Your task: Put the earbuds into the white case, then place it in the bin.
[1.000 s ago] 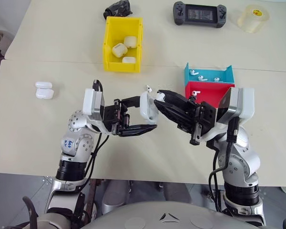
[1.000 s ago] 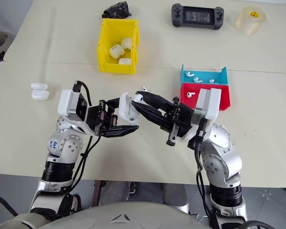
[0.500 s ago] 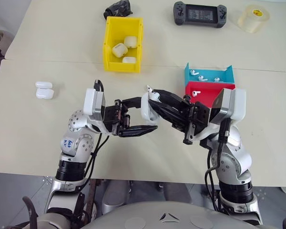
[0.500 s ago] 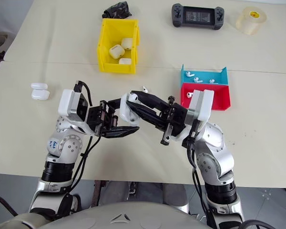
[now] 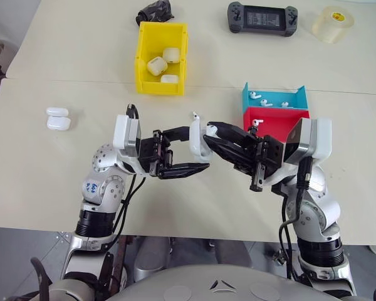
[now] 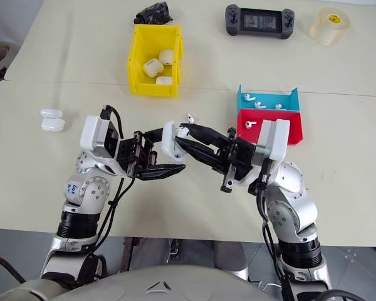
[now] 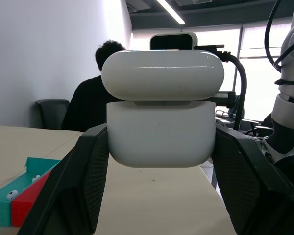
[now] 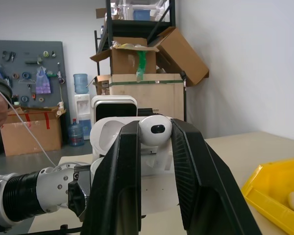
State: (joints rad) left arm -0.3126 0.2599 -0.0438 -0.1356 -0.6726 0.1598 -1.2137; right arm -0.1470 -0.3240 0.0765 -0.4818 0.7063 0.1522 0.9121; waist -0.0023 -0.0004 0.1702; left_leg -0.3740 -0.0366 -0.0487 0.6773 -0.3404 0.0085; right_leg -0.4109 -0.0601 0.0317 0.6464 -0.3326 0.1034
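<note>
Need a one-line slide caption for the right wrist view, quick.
Right hand pinches an earbud just in front of the open white case held by the left hand.

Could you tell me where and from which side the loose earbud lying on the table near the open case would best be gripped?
Grip the loose earbud across its rounded head, coming straight down from above. It lies flat on the table just beyond the white case, its thin stem offering little to pinch, and nothing stands close around it. A side approach would probably only push it along.

Beige table (image 5: 62,175), perhaps windows (image 7: 255,49) behind.
</note>
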